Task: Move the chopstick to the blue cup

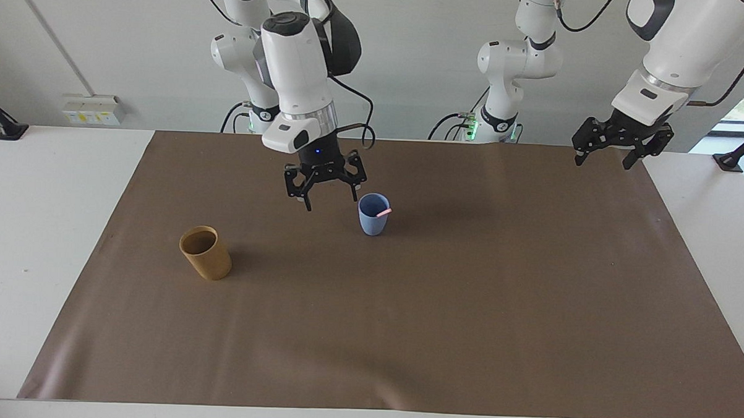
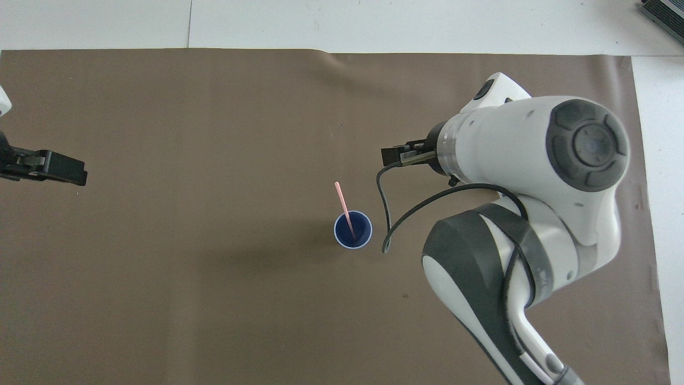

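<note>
The blue cup [image 1: 372,216] stands upright on the brown mat, near the middle and toward the robots. The pale pink chopstick [image 1: 383,212] rests in it, leaning on the rim with its top end sticking out; it also shows in the overhead view [image 2: 343,204] in the cup [image 2: 361,238]. My right gripper [image 1: 330,200] is open and empty, in the air over the mat beside the cup, toward the right arm's end. My left gripper [image 1: 604,160] is open and empty, raised and waiting over the mat's edge at the left arm's end.
A tan-brown cylindrical cup [image 1: 206,253] stands on the mat toward the right arm's end, farther from the robots than the blue cup; the right arm hides it in the overhead view. The brown mat [image 1: 467,311] covers most of the white table.
</note>
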